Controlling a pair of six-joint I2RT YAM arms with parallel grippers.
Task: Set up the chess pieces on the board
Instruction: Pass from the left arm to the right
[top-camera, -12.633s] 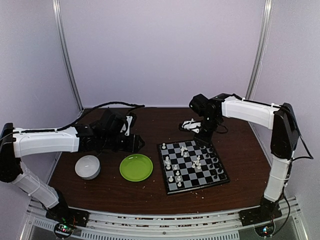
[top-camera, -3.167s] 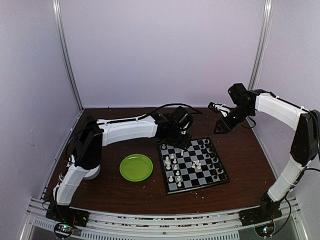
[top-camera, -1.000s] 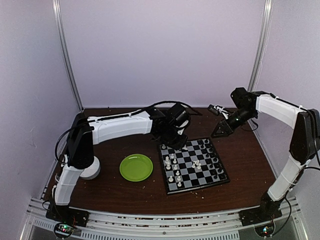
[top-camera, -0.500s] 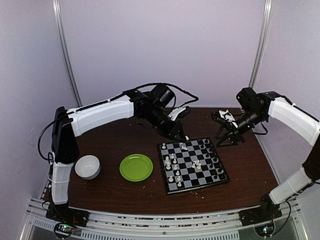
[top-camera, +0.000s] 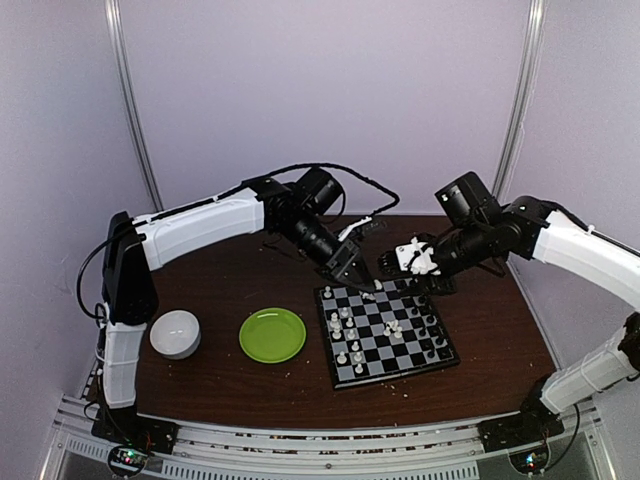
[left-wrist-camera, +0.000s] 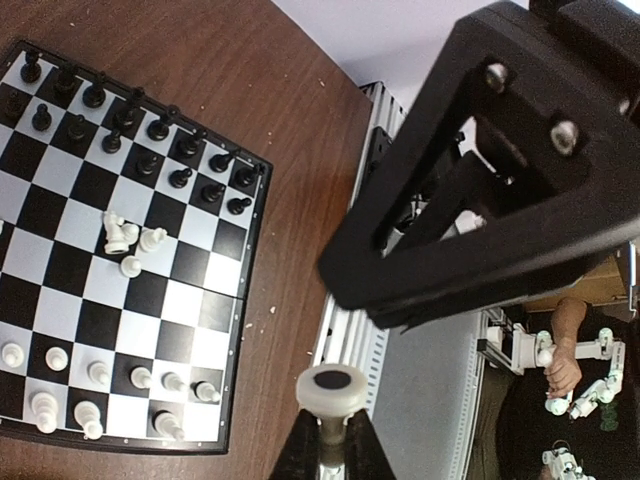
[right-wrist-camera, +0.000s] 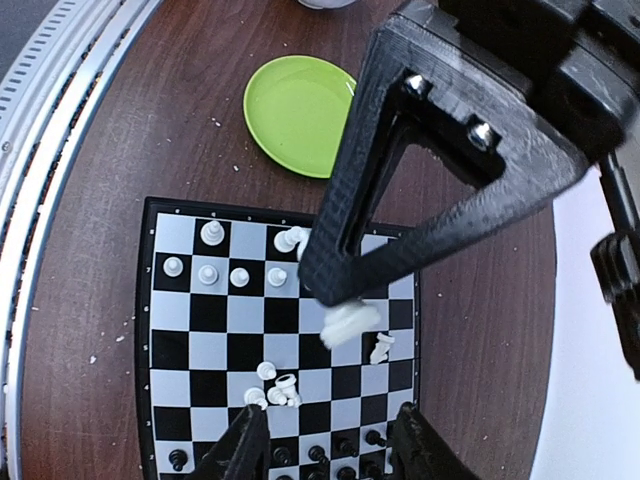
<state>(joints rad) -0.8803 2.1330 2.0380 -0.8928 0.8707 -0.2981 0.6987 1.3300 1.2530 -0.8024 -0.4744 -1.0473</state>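
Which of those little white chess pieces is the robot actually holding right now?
The white piece pinched in the left tool, held up off the board. The other white pieces all rest on its squares.

**A Robotics Lab Test Cell**

The setting was a robotics laboratory. Two white-and-black robot arms, the left arm and the right arm, were bolted to an aluminium rail at the near edge of a brown tabletop. Plain pale walls and metal corner posts boxed the tabletop in like a test booth. A black cable looped loose over the left arm, and small circuit boards with lit indicators sat by the arm bases. Past the tabletop's edge, the left wrist view caught part of a person handling a small white-and-black mechanical rig.
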